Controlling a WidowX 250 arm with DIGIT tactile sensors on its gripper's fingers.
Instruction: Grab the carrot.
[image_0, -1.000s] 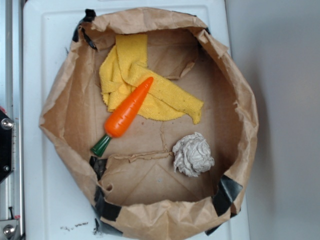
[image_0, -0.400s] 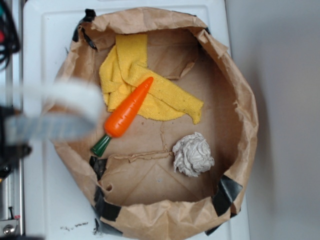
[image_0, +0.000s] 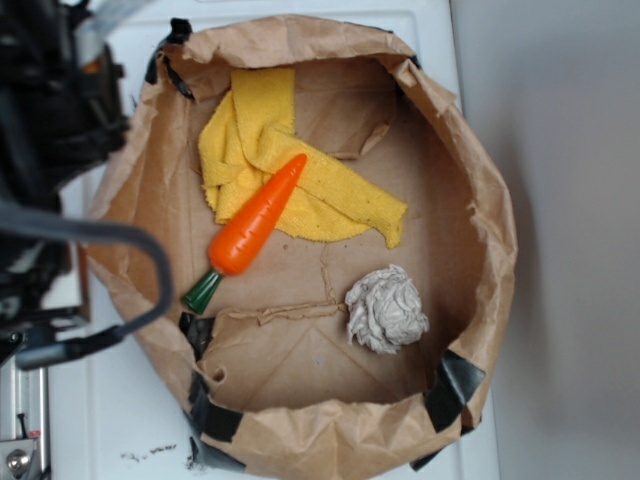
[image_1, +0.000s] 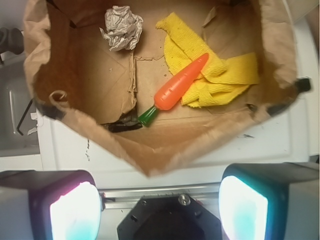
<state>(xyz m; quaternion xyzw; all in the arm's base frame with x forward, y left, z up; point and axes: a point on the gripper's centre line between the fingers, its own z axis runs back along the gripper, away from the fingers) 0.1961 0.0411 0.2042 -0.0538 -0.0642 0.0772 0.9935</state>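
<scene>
Two views. Exterior: carrot (image_0: 255, 217) glossy orange, tapered, dark green stem at lower left, tip pointing up-right. It lies diagonally on the floor of a brown paper bag (image_0: 480, 200) with rolled-down walls, tip half resting on the yellow cloth (image_0: 290, 170), stem on bare paper. Crumpled paper ball (image_0: 386, 310) sits right and lower, well apart from carrot. Nothing on top of the carrot. Bag stands on a white desk (image_0: 110, 400). Dark blurred arm (image_0: 50, 120) with a looping cable fills the left edge, outside the bag's left wall; gripper not distinguishable here.

Wrist: carrot (image_1: 179, 88) mid-bag, stem toward the near bag wall, tip on yellow cloth (image_1: 215, 75) to the right. Paper ball (image_1: 121, 26) far left. Gripper (image_1: 160, 200) fingers (image_1: 72, 207) spread wide apart, holding nothing, over the desk (image_1: 280, 140) on the near side of the bag's near rim. Bare bag floor left of carrot.
</scene>
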